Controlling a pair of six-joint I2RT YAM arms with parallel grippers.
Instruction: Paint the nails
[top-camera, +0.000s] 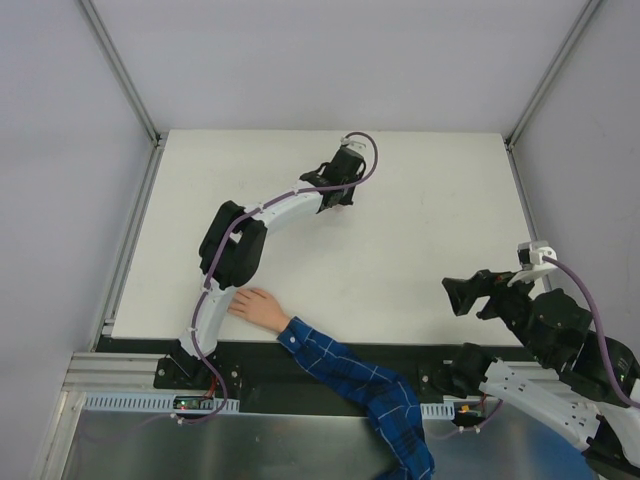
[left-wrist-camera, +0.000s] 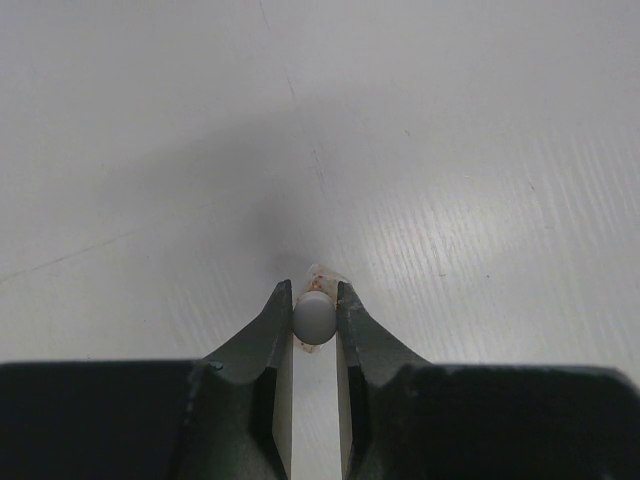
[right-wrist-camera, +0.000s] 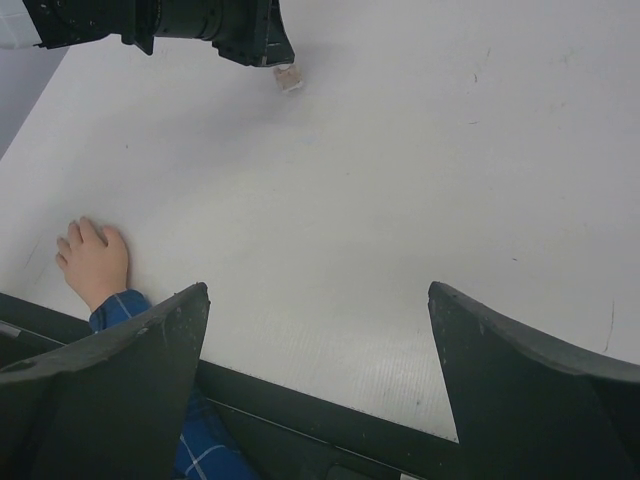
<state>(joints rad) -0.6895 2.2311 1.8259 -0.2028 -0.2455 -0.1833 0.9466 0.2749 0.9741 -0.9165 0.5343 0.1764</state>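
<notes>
You look to be at the polish-fetching step: your left gripper (left-wrist-camera: 314, 300) is pinching the grey cap of the small clear bottle (left-wrist-camera: 316, 316), well beyond the hand (top-camera: 258, 307) on the table, while your right gripper (right-wrist-camera: 318, 290) hangs with fingers spread wide, well to the right of the hand. Next you probably need to free the brush and carry it to the hand's fingertips; the nails are too small to make out. I count one hand, one bottle, two grippers.

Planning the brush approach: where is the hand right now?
Top view: the hand lies at the near edge of the table, left of centre, right beside the left arm.
</notes>
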